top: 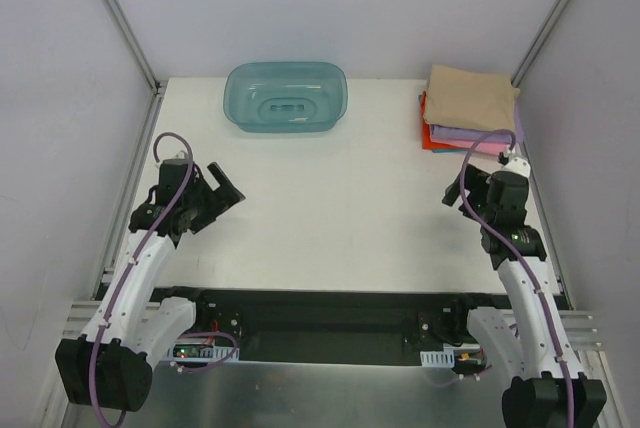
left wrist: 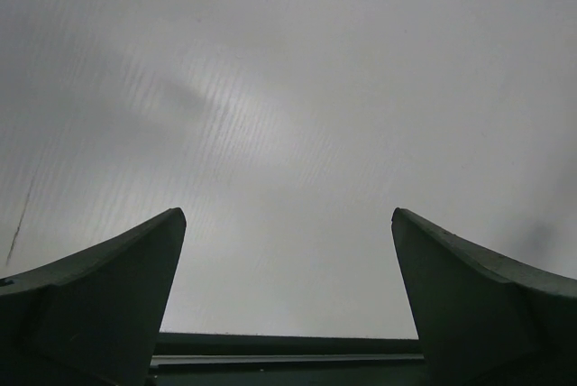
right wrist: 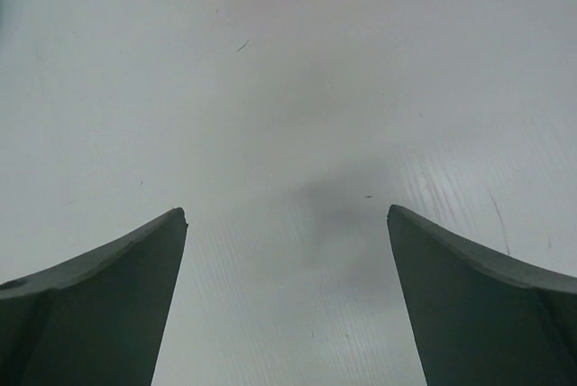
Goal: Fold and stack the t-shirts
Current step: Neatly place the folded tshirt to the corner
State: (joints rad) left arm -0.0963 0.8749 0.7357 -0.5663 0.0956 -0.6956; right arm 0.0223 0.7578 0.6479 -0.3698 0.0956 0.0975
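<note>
The task looks finished: five folded shirts (top: pixel 470 113) sit in one stack, tan on top, at the far right corner of the tabletop (top: pixel 340 198), and both pairs of jaws gape wide, empty.

Twin robot arms: the left arm (top: pixel 135 278) and right arm (top: pixel 530 293) wear white shells over black joints and black base blocks. A purple cable (top: pixel 172 136) loops back from behind each black tool, the left end effector (top: pixel 226 188) and the right end effector (top: pixel 452 194), whose fingers (left wrist: pixel 99 305) are dark grey-green wedges with blunt tips
</note>
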